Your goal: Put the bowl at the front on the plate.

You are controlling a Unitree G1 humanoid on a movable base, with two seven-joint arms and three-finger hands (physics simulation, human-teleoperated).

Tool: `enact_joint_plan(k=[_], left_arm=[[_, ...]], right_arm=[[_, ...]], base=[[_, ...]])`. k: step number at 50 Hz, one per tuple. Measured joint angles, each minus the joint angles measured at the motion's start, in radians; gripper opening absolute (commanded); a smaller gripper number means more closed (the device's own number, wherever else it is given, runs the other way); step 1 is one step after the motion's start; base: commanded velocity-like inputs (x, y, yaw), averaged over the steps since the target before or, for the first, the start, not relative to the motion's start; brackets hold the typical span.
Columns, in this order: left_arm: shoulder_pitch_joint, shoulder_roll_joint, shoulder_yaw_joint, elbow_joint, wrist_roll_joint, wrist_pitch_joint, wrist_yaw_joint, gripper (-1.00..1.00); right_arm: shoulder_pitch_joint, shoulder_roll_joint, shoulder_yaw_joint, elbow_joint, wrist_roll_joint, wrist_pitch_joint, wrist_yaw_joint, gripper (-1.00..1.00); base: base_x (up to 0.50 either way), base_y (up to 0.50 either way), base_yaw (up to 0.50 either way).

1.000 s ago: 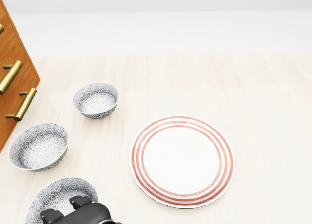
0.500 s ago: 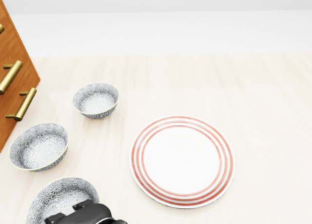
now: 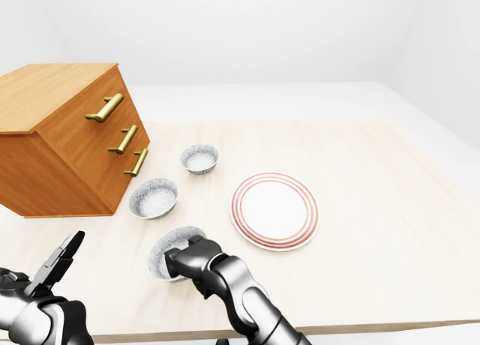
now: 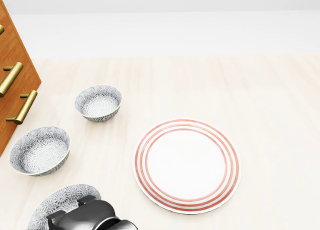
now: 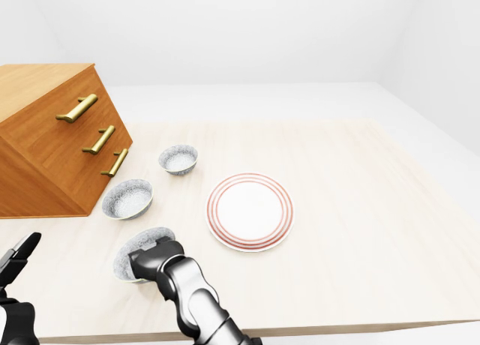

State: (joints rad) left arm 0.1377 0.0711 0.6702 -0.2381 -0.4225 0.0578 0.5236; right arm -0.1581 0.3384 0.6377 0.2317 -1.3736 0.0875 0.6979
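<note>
Left-eye view: right hand (image 3: 189,256) covers the front bowl (image 3: 160,255) by the counter (image 3: 375,225)'s bottom edge, grip unclear; left hand (image 3: 60,261) spread, apart.
Head view: middle bowl (image 4: 40,151), far bowl (image 4: 98,103) and drawer chest (image 4: 12,80) at left.
Right-eye view: open counter lies between front bowl and plate (image 5: 249,211).

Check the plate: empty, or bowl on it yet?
Empty. The plate shows a bare white centre; the front bowl is left of it, clear of its rim.

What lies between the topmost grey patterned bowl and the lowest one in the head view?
A third grey patterned bowl, touching neither, beside the wooden chest; the head view shows it.
</note>
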Motion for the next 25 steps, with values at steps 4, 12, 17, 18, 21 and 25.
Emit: enact_joint_plan(k=[4, 12, 17, 18, 21, 25], left_arm=[[0.000, 0.000, 0.001, -0.001, 0.001, 0.001, 0.000, 1.00], [-0.001, 0.000, 0.000, 0.002, 0.004, -0.002, 0.000, 1.00], [-0.001, 0.000, 0.000, 0.002, 0.005, -0.003, 0.000, 1.00], [-0.001, 0.000, 0.000, 0.003, 0.005, -0.003, 0.000, 1.00], [-0.001, 0.000, -0.001, 0.003, 0.004, -0.003, 0.000, 1.00], [0.000, 0.000, 0.000, 0.000, 0.003, -0.002, 0.000, 1.00]], right_arm=[[0.003, -0.005, 0.004, -0.028, -0.023, -0.001, 0.001, -1.00], [0.006, -0.013, 0.007, -0.093, -0.099, 0.000, 0.000, -1.00], [0.003, -0.014, 0.006, -0.150, -0.151, -0.001, 0.000, -1.00], [0.003, -0.014, 0.005, -0.162, -0.160, -0.002, 0.000, -1.00], [0.004, -0.016, 0.003, -0.200, -0.185, -0.004, 0.000, -1.00], [0.009, -0.021, 0.001, -0.250, -0.215, -0.006, 0.000, -1.00]], base=[[0.00, 0.00, 0.00], [0.00, 0.00, 0.00], [0.00, 0.00, 0.00], [0.00, 0.00, 0.00], [0.00, 0.00, 0.00], [0.00, 0.00, 0.00]])
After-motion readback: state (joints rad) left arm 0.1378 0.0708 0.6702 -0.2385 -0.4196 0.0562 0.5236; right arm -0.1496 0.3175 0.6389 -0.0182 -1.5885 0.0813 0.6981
